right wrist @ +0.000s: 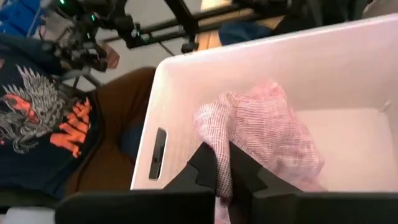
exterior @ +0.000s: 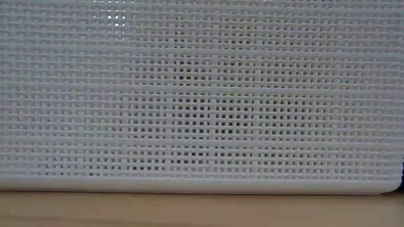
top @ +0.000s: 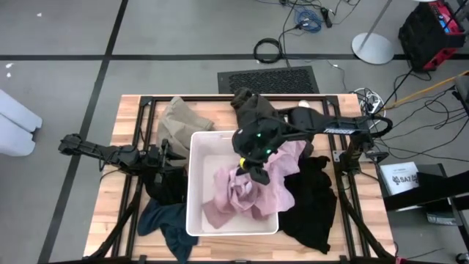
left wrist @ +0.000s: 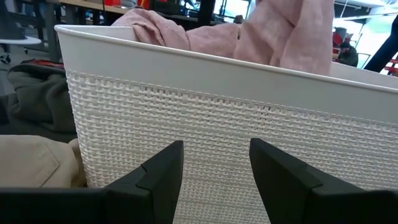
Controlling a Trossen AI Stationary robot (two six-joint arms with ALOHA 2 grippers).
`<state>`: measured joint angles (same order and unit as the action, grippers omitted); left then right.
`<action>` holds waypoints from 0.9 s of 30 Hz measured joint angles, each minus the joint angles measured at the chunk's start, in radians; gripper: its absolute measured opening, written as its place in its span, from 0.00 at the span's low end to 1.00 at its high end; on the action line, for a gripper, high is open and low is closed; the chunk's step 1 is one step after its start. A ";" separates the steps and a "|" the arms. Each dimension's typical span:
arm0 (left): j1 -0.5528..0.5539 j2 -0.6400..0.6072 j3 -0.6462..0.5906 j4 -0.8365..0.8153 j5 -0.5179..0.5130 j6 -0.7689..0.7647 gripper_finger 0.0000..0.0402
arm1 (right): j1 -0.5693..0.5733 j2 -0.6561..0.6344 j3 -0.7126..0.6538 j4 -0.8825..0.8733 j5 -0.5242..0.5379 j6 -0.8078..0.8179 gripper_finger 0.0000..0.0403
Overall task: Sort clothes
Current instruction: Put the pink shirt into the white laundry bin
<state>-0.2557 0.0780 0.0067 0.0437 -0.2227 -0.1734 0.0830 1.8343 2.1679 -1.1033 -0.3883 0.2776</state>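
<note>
One pink garment (top: 245, 192) pinched by right fingers (right wrist: 222, 163) (over bin (top: 196, 183)).

Pink garment (top: 245, 192), white woven-pattern bin (top: 195, 187), black garment (top: 315, 202), teal garment (top: 170, 224), tan garment (top: 179, 121)

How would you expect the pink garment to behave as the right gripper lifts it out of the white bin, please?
Probably floppy: the pink garment hangs in folds from the right gripper, which is shut on it. It will likely trail and drag over the white bin rim, since part drapes across it. It looks thin, so probably light.
</note>
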 joint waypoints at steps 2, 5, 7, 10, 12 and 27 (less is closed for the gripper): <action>0.000 0.000 0.000 0.000 -0.003 0.000 0.48 | -0.001 0.000 -0.017 -0.002 0.000 0.016 0.00; 0.000 0.000 0.000 0.000 -0.004 0.001 0.48 | -0.003 0.000 -0.026 -0.017 0.004 0.039 0.00; 0.000 0.000 0.000 0.000 -0.004 0.001 0.48 | -0.003 0.000 -0.032 -0.044 0.038 0.072 0.00; 0.000 0.000 0.000 0.000 -0.004 -0.001 0.48 | -0.003 0.000 -0.033 -0.120 0.096 0.118 0.01; 0.000 0.000 0.000 0.000 -0.004 -0.001 0.48 | -0.003 0.000 -0.033 -0.169 0.136 0.136 0.04; 0.000 0.000 0.000 0.000 -0.007 -0.002 0.48 | -0.092 0.000 -0.033 -0.349 0.522 0.182 0.55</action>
<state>-0.2554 0.0780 0.0067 0.0441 -0.2295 -0.1749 -0.0094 1.8343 2.1349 -1.4527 0.1339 0.4594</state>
